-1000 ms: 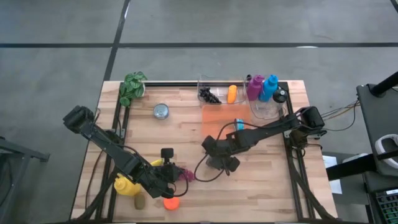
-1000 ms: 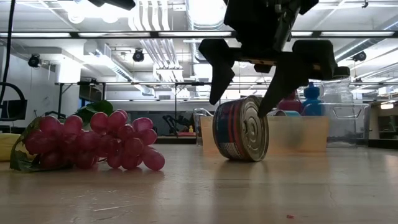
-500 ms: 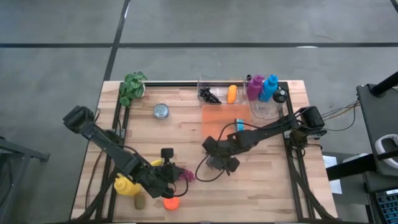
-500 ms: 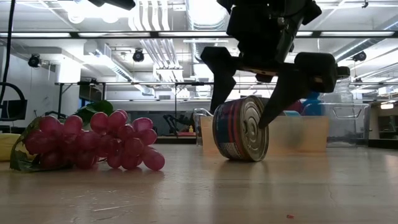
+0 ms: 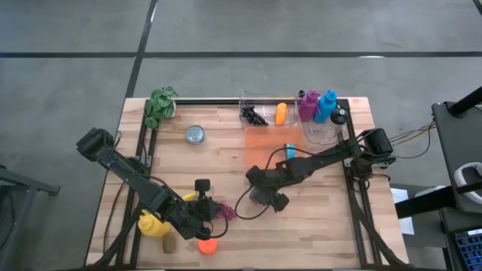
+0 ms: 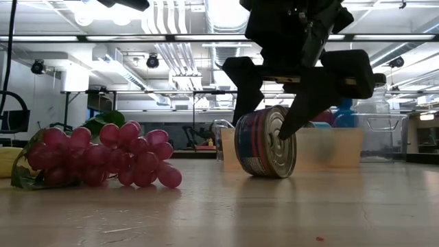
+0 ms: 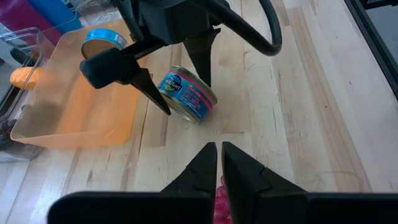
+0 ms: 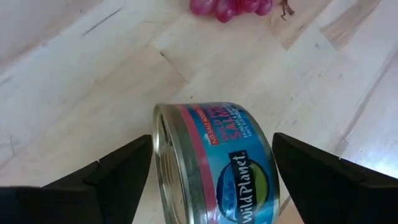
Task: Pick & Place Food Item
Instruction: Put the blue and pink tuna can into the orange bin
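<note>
A tuna can (image 8: 217, 165) with a blue and pink label stands on its curved side on the wooden table (image 5: 316, 218), near the middle. My right gripper (image 8: 211, 155) comes down on it from above, open. One finger (image 6: 240, 89) stands on each side of the can (image 6: 266, 142), and a narrow gap shows at both. My left gripper (image 7: 219, 155) is shut at the near left, well above a bunch of purple grapes (image 6: 103, 158), pointing toward the can (image 7: 188, 95).
Beyond the can lies an orange tray (image 5: 263, 143) holding a second can (image 7: 102, 40). Clear bins with bottles (image 5: 320, 109) line the far right edge. A plant (image 5: 160, 105) and a small tin (image 5: 196, 134) sit far left, and yellow and orange fruit (image 5: 207, 245) near left.
My right gripper has sunk a little over the can and rolled slightly. Its fingers have drawn somewhat closer together around the can, which has not moved.
</note>
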Action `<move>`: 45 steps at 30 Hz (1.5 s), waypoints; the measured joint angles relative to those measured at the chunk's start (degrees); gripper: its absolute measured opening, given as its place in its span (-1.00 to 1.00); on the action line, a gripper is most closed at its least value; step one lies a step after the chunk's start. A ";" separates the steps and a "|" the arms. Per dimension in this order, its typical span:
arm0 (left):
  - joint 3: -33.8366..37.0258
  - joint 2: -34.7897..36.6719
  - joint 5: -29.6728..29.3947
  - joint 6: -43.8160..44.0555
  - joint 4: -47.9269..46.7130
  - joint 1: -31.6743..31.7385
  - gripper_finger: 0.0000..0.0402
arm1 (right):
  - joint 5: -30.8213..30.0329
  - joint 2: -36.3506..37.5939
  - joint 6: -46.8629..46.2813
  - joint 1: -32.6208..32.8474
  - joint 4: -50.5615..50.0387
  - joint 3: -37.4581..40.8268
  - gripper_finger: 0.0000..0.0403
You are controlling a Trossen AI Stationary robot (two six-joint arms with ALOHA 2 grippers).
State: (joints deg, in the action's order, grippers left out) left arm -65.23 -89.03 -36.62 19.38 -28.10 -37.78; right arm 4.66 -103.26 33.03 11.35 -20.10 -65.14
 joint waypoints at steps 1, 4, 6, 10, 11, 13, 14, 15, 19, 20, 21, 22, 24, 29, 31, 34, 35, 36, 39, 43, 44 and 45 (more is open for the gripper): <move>0.00 0.00 0.00 0.00 -0.02 0.00 -0.86 | -0.04 0.00 0.56 -0.02 -0.02 0.02 0.60; 0.00 0.02 0.00 0.00 0.00 -0.01 -0.86 | -0.09 0.00 1.90 -0.02 -0.03 0.35 0.50; 0.00 0.00 0.00 0.00 -0.01 -0.01 -0.86 | -0.15 0.00 1.97 -0.02 -0.02 0.93 0.42; 0.00 0.01 0.00 0.00 0.00 -0.01 -0.86 | -0.18 0.00 2.08 -0.06 -0.21 1.68 0.22; 0.00 0.00 0.00 0.00 -0.01 0.00 -0.86 | -0.12 0.00 2.07 -0.06 -0.11 1.68 0.17; 0.00 0.00 0.00 0.00 0.00 0.00 -0.86 | -0.10 0.00 1.99 -0.02 -0.09 1.66 0.07; 0.00 0.00 0.00 0.00 0.00 0.00 -0.86 | -0.10 0.00 1.95 0.01 -0.09 1.61 0.01; 0.00 0.00 0.01 0.00 0.00 -0.02 -0.86 | -0.12 0.00 1.93 0.01 -0.09 1.61 -0.03; 0.00 0.00 0.00 0.00 0.00 0.00 -0.86 | -0.28 0.00 1.63 -0.06 -0.22 1.50 -0.13; 0.00 0.02 0.00 0.00 -0.02 -0.02 -0.86 | -0.28 0.00 1.63 -0.06 -0.21 1.51 -0.13; 0.00 0.00 0.00 0.00 0.00 0.00 -0.86 | -0.28 0.00 1.66 -0.06 -0.16 1.55 -0.13; 0.00 0.00 0.00 0.00 0.00 -0.02 -0.86 | -0.28 0.00 1.66 -0.04 -0.09 1.57 -0.13; 0.00 0.01 0.00 0.00 0.00 -0.02 -0.86 | -0.26 0.00 1.62 -0.04 -0.09 1.59 -0.13; 0.00 0.01 0.00 0.00 -0.01 -0.01 -0.86 | -0.26 -0.09 1.42 -0.04 -0.05 1.01 -0.04; 0.00 0.01 0.00 0.00 0.00 0.00 -0.86 | -0.23 -0.09 0.58 -0.04 0.00 0.96 -0.06; 0.00 0.01 0.01 0.00 -0.01 0.00 -0.86 | -0.23 -0.09 -3.43 -0.04 0.18 0.96 -0.10; 0.00 0.00 0.00 0.00 0.00 -0.02 -0.86 | -0.22 -0.09 -4.96 -0.04 0.26 0.96 -0.10; 0.00 0.01 0.00 0.00 0.00 0.00 -0.86 | -0.21 -0.09 -6.37 -0.04 0.30 0.96 -0.10; 0.00 0.00 0.00 0.00 0.00 -0.02 -0.86 | -0.12 -0.09 -9.01 -0.02 0.59 0.96 -0.10; 0.00 0.00 0.00 0.00 -0.01 0.00 -0.86 | -0.10 -0.09 -12.88 -0.02 1.06 0.96 -0.06; 0.00 0.00 0.00 0.00 0.00 0.00 -0.86 | -0.10 -0.09 -14.50 -0.08 1.21 0.96 -0.06; 0.00 0.02 0.00 0.00 0.00 0.00 -0.86 | -0.10 -0.09 -16.46 -0.11 1.43 0.96 -0.06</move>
State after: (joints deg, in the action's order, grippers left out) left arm -65.23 -89.01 -36.62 19.38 -28.10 -37.78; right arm 4.56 -103.35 16.58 11.23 -18.67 -64.18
